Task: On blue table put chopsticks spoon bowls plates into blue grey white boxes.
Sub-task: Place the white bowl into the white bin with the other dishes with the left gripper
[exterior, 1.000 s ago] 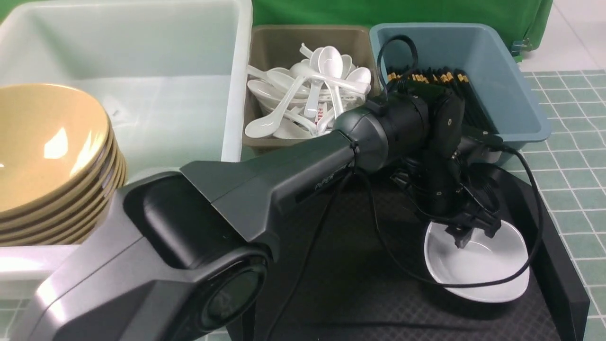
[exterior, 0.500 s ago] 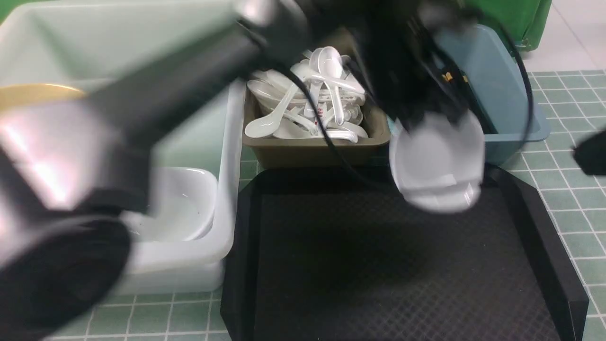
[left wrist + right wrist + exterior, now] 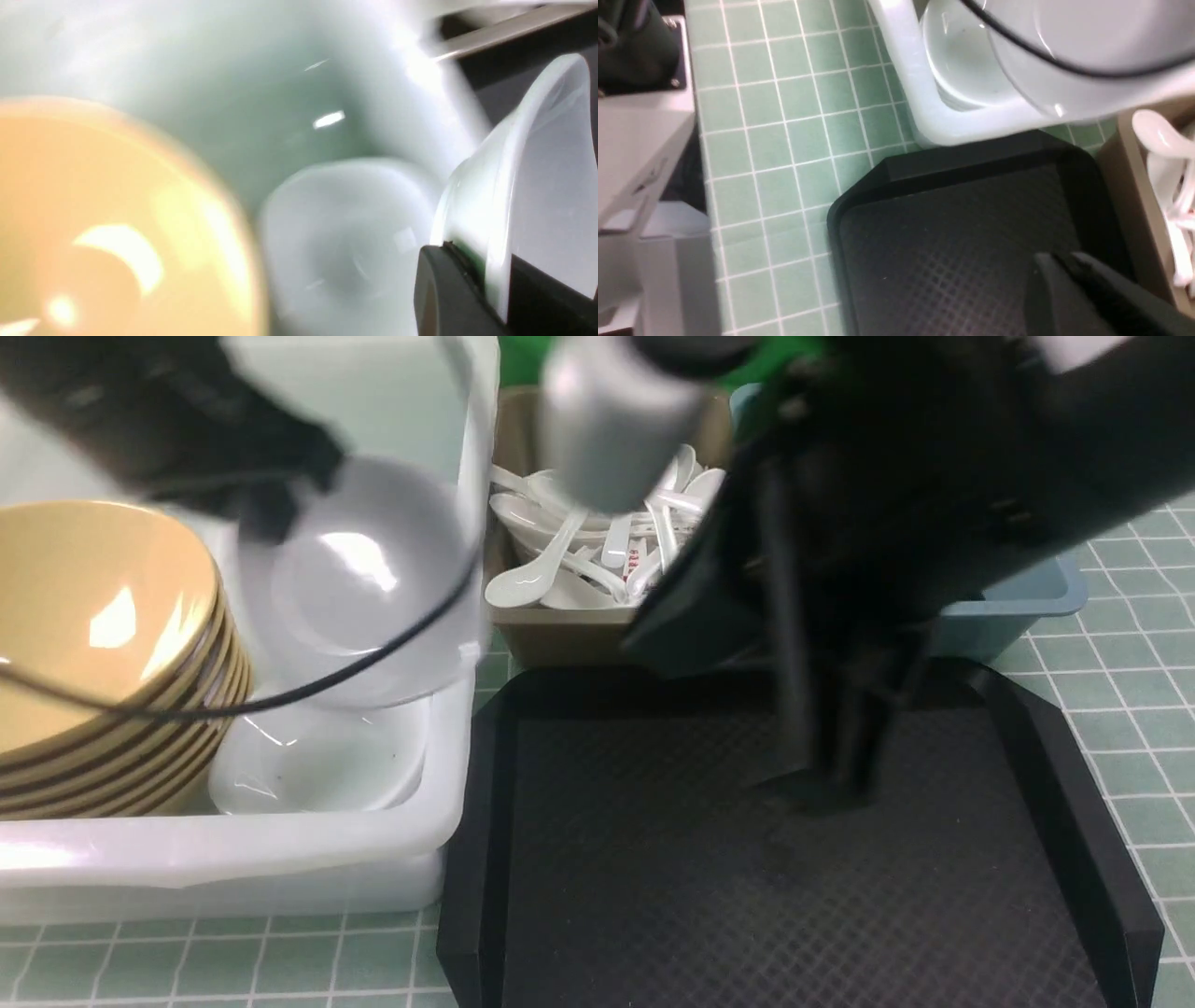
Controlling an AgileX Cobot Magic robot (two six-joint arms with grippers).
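Bowls come first at the far left: the tan bowls [image 3: 93,644] sit nested in 1 stack inside the white tub [image 3: 280,863], filling its left side. Just right of them, in the tub's near right corner, lie the stacked plates [image 3: 317,775], small glossy white dishes set one in another. Above that stack hangs the left end effector [image 3: 488,275], a dark blur in the front view. The left wrist view shows its 2 fingers [image 3: 444,289] pinched on the rim of 1 white plate [image 3: 359,579]. That plate is tilted, its hollow turned toward the front camera, and it is held over the tub, clear of the stack below. A black cable [image 3: 373,658] droops across the plate and the bowls. Right of the tub stands the grey-brown bin [image 3: 560,644], heaped with white spoons [image 3: 560,560]. In front of it the black tray [image 3: 747,896] lies on the green-blue gridded counter [image 3: 1120,709]. The right end effector [image 3: 831,784] points down over the tray's far half, dark and blurred. In the right wrist view its fingers [image 3: 1064,289] are pressed together and empty. The tips do not touch the tray. Behind that arm, at the far right, stands the blue bin [image 3: 1008,607], its inside mostly hidden by the arm.
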